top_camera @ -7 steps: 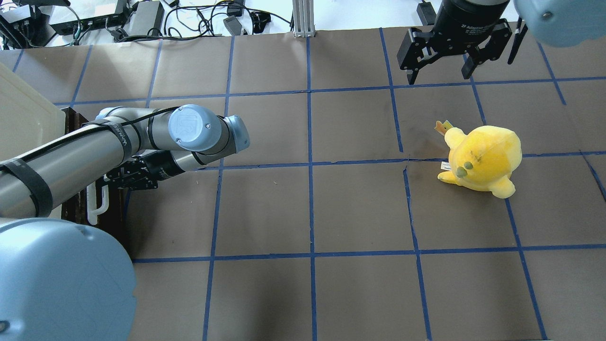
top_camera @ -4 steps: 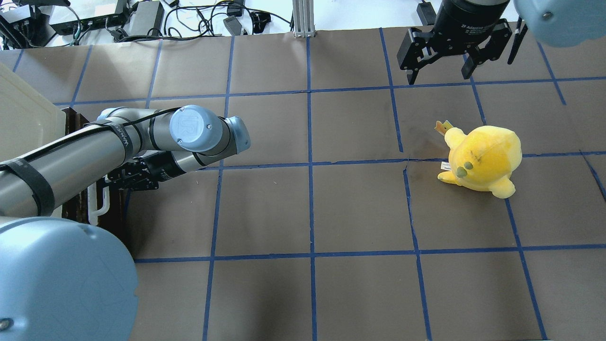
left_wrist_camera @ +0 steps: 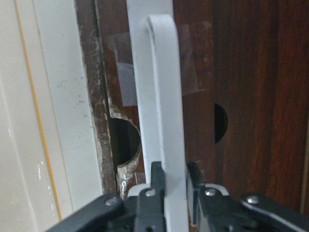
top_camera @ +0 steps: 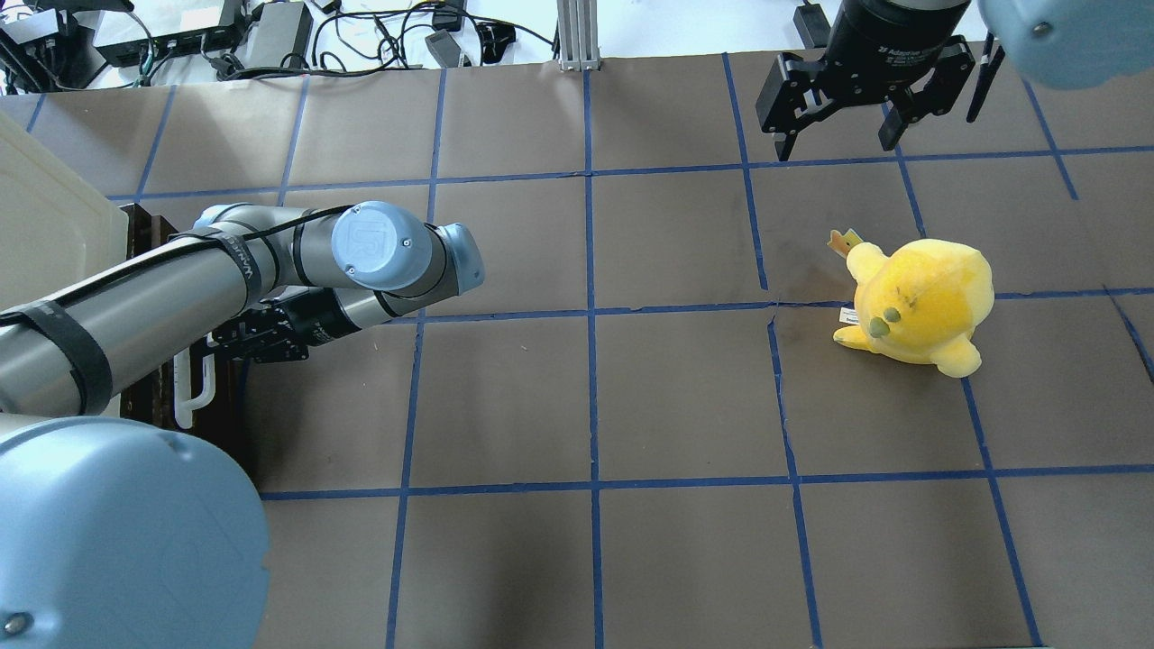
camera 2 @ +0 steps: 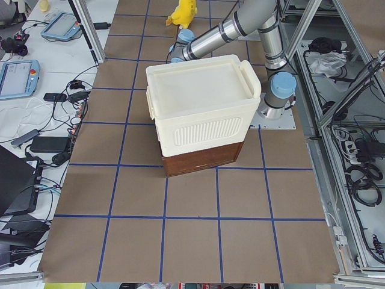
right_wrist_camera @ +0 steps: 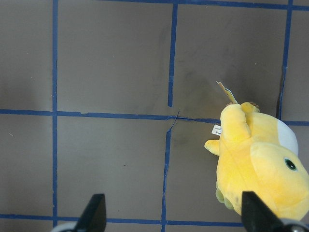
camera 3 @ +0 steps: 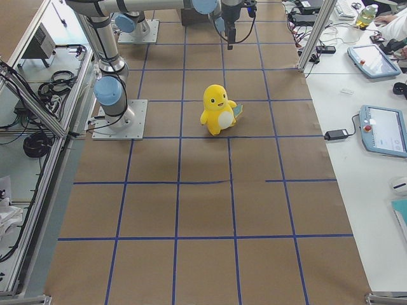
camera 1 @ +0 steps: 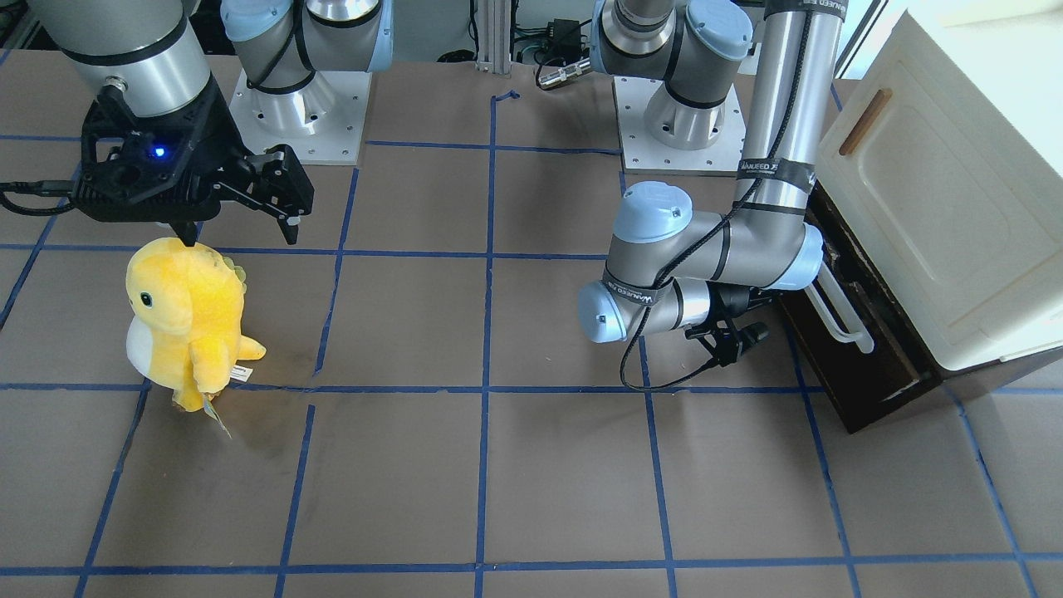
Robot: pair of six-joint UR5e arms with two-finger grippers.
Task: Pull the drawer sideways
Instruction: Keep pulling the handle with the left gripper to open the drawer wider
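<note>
The drawer [camera 1: 868, 370] has a dark brown wooden front and sits under a cream-white cabinet [camera 1: 955, 208] well in from the table's edge on my left side. Its long white bar handle [left_wrist_camera: 161, 96] shows in the left wrist view and the front view [camera 1: 840, 314]. My left gripper [left_wrist_camera: 175, 173] is shut on this handle near one end; it also shows in the overhead view [top_camera: 209, 347]. The drawer's inside is hidden. My right gripper [top_camera: 838, 135] is open and empty, hovering far from the drawer, above and beyond a yellow plush toy [top_camera: 920, 302].
The yellow plush toy [camera 1: 183, 316] stands upright on the brown paper-covered table with blue tape grid lines. The cream cabinet [camera 2: 204, 102] sits on top of the brown drawer unit [camera 2: 201, 159]. Cables and electronics lie beyond the table's far edge [top_camera: 270, 27].
My left arm and the white handle have shifted slightly toward the table's middle, with the drawer front following. The right arm and the plush toy have not moved.
</note>
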